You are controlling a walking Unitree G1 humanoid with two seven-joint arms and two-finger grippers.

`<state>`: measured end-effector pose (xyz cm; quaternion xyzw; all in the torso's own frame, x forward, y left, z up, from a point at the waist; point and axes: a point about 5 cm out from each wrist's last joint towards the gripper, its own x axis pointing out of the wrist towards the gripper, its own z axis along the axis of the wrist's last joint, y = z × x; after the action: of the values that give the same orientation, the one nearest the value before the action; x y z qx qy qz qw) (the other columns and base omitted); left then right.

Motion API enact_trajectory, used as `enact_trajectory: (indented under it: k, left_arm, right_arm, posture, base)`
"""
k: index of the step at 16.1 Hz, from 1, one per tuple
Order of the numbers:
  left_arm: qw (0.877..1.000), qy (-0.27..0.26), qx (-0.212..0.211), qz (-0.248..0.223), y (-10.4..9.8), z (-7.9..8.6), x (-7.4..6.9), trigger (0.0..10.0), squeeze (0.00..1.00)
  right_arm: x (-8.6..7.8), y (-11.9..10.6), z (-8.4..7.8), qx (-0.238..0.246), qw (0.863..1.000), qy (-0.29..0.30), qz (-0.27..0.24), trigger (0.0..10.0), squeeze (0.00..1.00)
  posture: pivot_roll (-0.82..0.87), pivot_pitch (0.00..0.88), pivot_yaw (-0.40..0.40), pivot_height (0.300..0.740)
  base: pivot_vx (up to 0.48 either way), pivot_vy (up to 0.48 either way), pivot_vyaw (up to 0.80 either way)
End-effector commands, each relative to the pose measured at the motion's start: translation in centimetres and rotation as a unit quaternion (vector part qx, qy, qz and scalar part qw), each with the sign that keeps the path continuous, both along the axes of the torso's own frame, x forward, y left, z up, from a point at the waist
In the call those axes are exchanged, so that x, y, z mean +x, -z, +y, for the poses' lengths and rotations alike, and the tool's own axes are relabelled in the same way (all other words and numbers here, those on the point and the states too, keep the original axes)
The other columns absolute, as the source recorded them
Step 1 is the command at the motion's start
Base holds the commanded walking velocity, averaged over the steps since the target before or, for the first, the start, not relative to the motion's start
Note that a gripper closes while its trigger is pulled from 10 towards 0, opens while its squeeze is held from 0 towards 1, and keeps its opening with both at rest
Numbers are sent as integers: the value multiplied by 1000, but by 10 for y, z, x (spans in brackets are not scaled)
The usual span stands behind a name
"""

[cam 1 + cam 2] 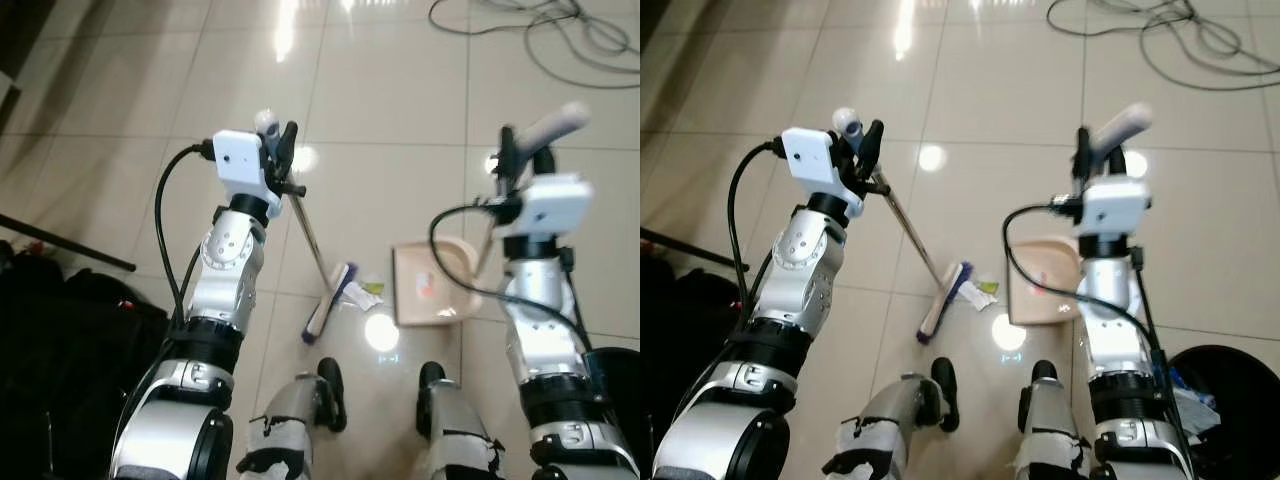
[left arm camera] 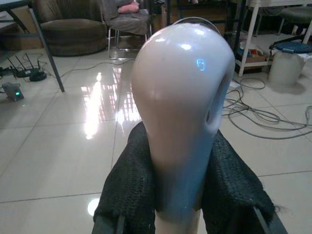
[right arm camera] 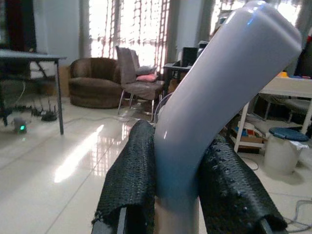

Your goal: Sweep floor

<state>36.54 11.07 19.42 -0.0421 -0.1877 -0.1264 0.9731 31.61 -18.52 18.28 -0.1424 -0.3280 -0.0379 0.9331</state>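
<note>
Left eye view: left gripper [image 1: 281, 140] clenched on slim metal-handled broom [image 1: 315, 250], head on tiles beside paper scraps [image 1: 362, 294]. Beige plastic dustpan [image 1: 432, 284], gripped by right gripper [image 1: 522, 150], lies just right of the scraps; sweep rightward.

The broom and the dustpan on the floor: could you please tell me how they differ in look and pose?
The broom has a thin metal shaft slanting down to a narrow purple-bristled head on the tiles; the dustpan is a broad beige tray lying flat.
The broom is held by the left gripper; the dustpan's handle by the right gripper.
Both have pale rounded handle tops and flank a scrap of litter.
</note>
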Motion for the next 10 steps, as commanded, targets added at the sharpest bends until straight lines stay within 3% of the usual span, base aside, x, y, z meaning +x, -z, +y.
enact_trajectory:
  k: [1,4,7,10]
  left_arm:
    - [1000,-9,0,7,5,6,0,10000,0]
    - [1000,-6,-4,1,-3,3,4,10000,0]
    - [1000,4,-22,0,-9,-5,7,10000,0]
    - [998,18,-58,15,-8,-14,8,10000,0]
  right_arm:
    - [-4,6,6,-14,1000,-8,-10,10000,0]
    - [-5,15,11,-39,999,-1,-20,10000,0]
    - [-5,17,15,-31,999,4,-32,10000,0]
    - [-9,29,37,-25,999,-6,-31,10000,0]
  posture:
    - [210,433,258,740]
    - [246,427,285,740]
    - [259,430,294,740]
    - [255,425,300,740]
  base:
    - [0,0,0]
    - [0,0,0]
    - [0,0,0]
    - [0,0,0]
